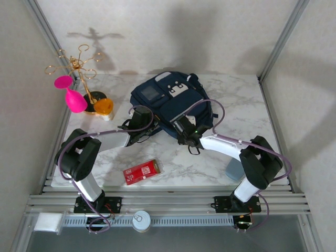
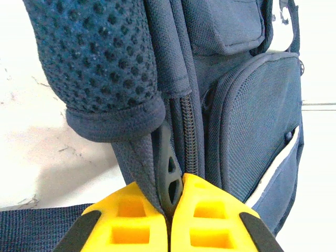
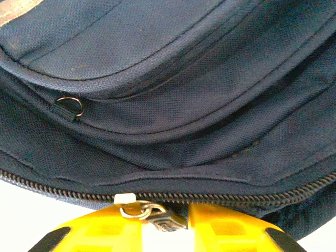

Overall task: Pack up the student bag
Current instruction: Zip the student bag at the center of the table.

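The student bag (image 1: 168, 100) lies on the marble table (image 1: 241, 105), towards its back edge. The left arm reaches low to the bag's near-left corner, forearm almost level. The left gripper (image 2: 170, 202) is pressed together, clamped on a grey tab (image 2: 169, 176) beside the bag's zip. The right arm bends in to the bag's near edge. The right gripper (image 3: 164, 223) stands a little apart with the zip pull (image 3: 152, 215) in the gap; whether it pinches the pull I cannot tell
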Controlling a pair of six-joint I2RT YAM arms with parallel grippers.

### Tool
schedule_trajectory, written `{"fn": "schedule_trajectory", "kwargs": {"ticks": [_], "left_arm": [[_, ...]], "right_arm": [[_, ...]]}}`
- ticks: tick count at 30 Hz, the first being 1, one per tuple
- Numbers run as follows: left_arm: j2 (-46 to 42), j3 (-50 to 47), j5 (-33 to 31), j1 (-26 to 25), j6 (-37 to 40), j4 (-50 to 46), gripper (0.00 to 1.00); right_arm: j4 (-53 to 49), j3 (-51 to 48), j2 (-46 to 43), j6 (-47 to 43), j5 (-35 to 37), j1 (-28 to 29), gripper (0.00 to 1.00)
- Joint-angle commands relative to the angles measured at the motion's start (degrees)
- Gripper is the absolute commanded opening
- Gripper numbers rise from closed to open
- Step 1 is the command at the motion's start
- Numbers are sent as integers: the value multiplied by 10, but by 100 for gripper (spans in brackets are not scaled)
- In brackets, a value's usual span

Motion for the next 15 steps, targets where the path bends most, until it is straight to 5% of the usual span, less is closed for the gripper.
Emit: {"fn": "schedule_trajectory", "kwargs": {"ticks": [1, 15], "left_arm": [[-33, 5, -24, -3, 9, 27, 0], [-38, 15, -37, 5, 18, 13, 0]], "right_arm": [[13, 10, 15, -30, 4, -5, 25], [2, -23, -60, -96, -16, -25, 6]]}}
